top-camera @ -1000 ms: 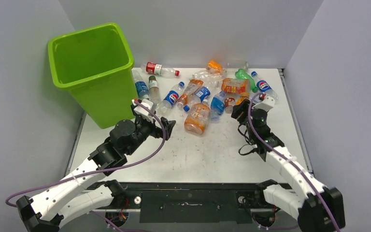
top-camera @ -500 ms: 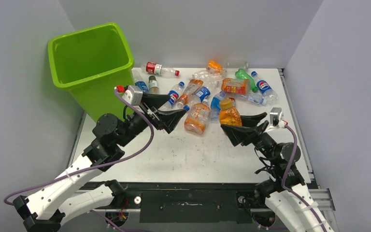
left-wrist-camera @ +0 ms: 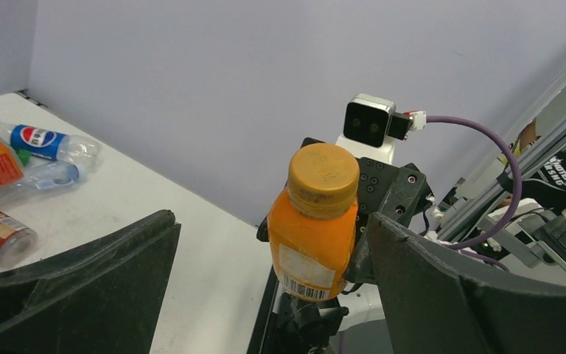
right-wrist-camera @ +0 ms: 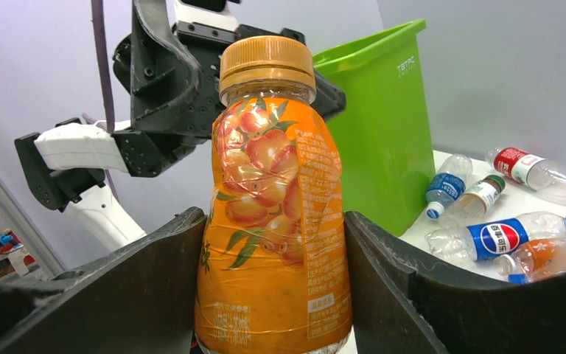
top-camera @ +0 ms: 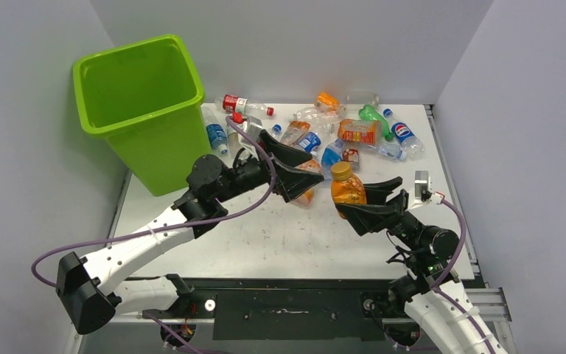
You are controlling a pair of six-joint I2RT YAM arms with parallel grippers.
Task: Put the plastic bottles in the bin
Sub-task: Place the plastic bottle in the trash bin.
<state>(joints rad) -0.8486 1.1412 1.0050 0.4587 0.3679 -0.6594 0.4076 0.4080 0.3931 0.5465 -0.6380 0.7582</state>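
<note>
Right fingers [right-wrist-camera: 147,280]: clenched on the belly of the orange juice bottle [right-wrist-camera: 273,221], upright in the air over the table [top-camera: 280,236].
Left fingers [left-wrist-camera: 96,287]: spread wide and bare, aimed at that bottle from the bin side.
Handling: looks empty, so light; thin walls may dent; wrap label likely slick.
Hold: the shoulder under the cap is the free part.
Bin [top-camera: 158,147]: lime-green, far left, well apart.
Other bottles [top-camera: 324,133]: heaped behind.
</note>
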